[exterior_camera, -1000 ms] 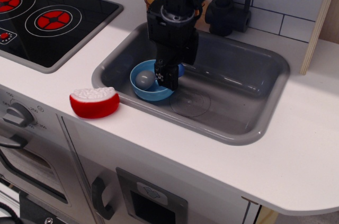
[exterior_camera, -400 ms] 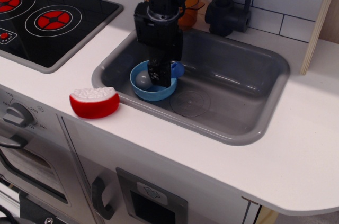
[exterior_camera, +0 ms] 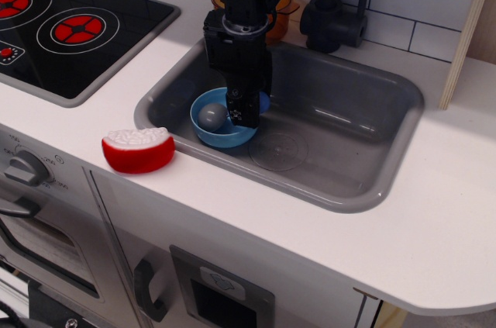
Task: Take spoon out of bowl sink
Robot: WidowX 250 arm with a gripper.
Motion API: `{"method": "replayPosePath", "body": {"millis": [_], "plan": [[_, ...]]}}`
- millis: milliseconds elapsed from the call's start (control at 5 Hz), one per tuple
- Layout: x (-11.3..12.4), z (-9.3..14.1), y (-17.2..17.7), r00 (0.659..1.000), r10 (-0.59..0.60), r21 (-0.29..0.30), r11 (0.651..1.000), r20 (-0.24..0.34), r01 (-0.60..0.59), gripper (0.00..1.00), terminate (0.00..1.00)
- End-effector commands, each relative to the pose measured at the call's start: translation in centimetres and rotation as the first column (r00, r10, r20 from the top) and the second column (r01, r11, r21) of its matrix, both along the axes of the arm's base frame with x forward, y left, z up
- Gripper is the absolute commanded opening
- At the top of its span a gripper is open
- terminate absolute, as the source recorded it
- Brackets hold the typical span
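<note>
Observation.image looks down over a toy kitchen counter, and the action sits just left of the frame's centre. The grey sink (exterior_camera: 341,122) holds a small light-blue bowl (exterior_camera: 213,136) at its left end, close against the basin's left wall. In the bowl lies the spoon (exterior_camera: 211,116): its round grey head shows clearly in the bowl's left half, while the light-blue handle runs off to the right, toward the bowl's far rim, where a blue tip peeks out beside the black tool.

The gripper (exterior_camera: 246,115) comes straight down from the top of the frame and its tip is inside the bowl, just to the right of the grey head. So the spoon's long axis lies roughly left to right across the picture, head left, handle right, and the tool stands over the handle end, not over the head. The fingers are dark and seen end-on against the bowl; whether they are spread or pressed on the handle I cannot tell from this view.

My judgement is that the grasp is the step in hand, and the lift has not begun, since the head sits low in the bowl. A straight upward pull seems called for; the bowl is light and may tip or ride up with the spoon.

Outside the sink, a dark faucet (exterior_camera: 332,10) stands behind, an orange pot (exterior_camera: 280,12) beside it, a red-and-white toy (exterior_camera: 138,150) on the counter at left, and the black stovetop (exterior_camera: 70,25) at upper left.
</note>
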State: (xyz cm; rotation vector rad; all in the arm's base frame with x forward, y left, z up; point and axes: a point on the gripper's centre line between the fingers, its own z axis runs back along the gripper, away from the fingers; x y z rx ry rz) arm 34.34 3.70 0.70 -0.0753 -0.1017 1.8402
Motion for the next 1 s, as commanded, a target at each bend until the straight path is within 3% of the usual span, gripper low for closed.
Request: {"method": "replayPosePath", "body": {"millis": [0,200,400,600,800], "plan": [[0.1,1.8,0.6,0.998,0.001,0.001,1.000,0.068,-0.001,0.00,0.00],[0.0,2.4,0.7,0.996,-0.019,0.022,1.000,0.083,0.017,0.00,0.00],[-0.1,4.5,0.8,0.994,-0.059,0.040,0.998,0.096,0.055,0.00,0.00],[-0.7,6.6,0.1,0.982,-0.113,0.048,0.993,0.150,0.107,0.00,0.00],[-1.6,7.2,-2.3,0.972,-0.196,0.027,0.981,0.127,0.194,0.00,0.00]]}}
